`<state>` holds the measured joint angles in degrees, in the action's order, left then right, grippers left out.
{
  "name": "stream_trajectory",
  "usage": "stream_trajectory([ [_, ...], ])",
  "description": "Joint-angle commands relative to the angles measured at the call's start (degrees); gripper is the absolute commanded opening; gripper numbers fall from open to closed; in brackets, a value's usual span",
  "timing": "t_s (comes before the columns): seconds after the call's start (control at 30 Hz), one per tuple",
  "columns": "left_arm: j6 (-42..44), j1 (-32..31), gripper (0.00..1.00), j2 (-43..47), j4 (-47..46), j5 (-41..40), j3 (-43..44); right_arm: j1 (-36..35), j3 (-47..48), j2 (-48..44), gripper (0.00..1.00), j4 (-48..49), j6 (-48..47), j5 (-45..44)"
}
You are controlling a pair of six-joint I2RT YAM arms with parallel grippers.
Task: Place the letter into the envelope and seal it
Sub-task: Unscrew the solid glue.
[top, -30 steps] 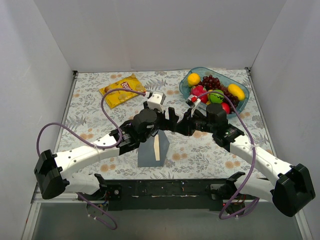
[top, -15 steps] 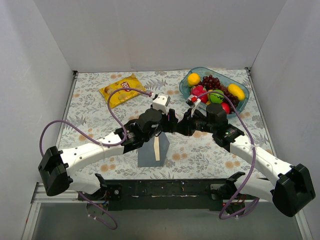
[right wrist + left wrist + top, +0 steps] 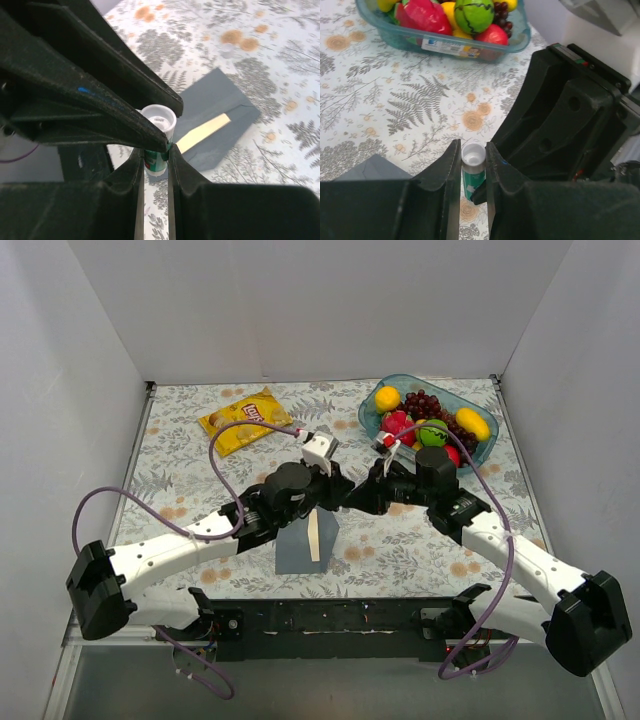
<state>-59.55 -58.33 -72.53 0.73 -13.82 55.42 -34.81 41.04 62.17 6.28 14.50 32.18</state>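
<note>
The left end effector [image 3: 472,167] and right end effector [image 3: 153,162] are both pinching a small green white-topped glue tube [image 3: 473,155], maybe to open it.

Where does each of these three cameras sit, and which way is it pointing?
Top view: above and behind the robot, looking down on the table; the left arm and right arm show, meeting above the envelope.
Left wrist: on the left arm, looking along its fingers across the table toward the fruit bowl.
Right wrist: on the right arm, looking past its fingers down at the envelope and letter.
Shared: both wrist views show the same glue stick between their fingers.
</note>
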Motion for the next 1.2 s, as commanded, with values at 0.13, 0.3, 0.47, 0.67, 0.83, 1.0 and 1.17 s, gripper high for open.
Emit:
stream_trajectory([
  [0.13,6.46,0.14,0.0,9.07,-8.82,27.69,-4.62,-0.26,0.36,-4.51,0.01,12.6,-2.37,27.57],
  [0.3,8.66,0.14,0.18,10.48,-7.41,30.36,-4.09,-0.26,0.1,-6.27,0.01,14.55,-2.55,31.19],
  [0.47,8.4,0.14,0.55,11.45,-7.76,26.22,-4.88,-0.26,0.62,-6.1,0.01,9.64,-4.65,23.99],
  [0.67,7.08,0.14,0.76,12.41,-8.03,19.11,-5.5,-0.17,1.41,-4.34,0.01,6.38,-5.27,17.13],
  [0.83,4.54,0.14,0.8,11.19,-5.05,4.8,-4.09,-0.26,2.56,-3.46,0.01,1.9,-5.89,9.04],
  [1.0,3.74,0.14,0.8,8.73,-2.58,-1.82,-1.89,-0.26,2.65,-3.02,0.01,1.19,-5.89,7.63],
  [1.17,2.51,0.14,0.82,8.81,-3.46,-2.43,-2.42,-0.26,2.47,-3.2,0.01,0.75,-5.8,6.84],
])
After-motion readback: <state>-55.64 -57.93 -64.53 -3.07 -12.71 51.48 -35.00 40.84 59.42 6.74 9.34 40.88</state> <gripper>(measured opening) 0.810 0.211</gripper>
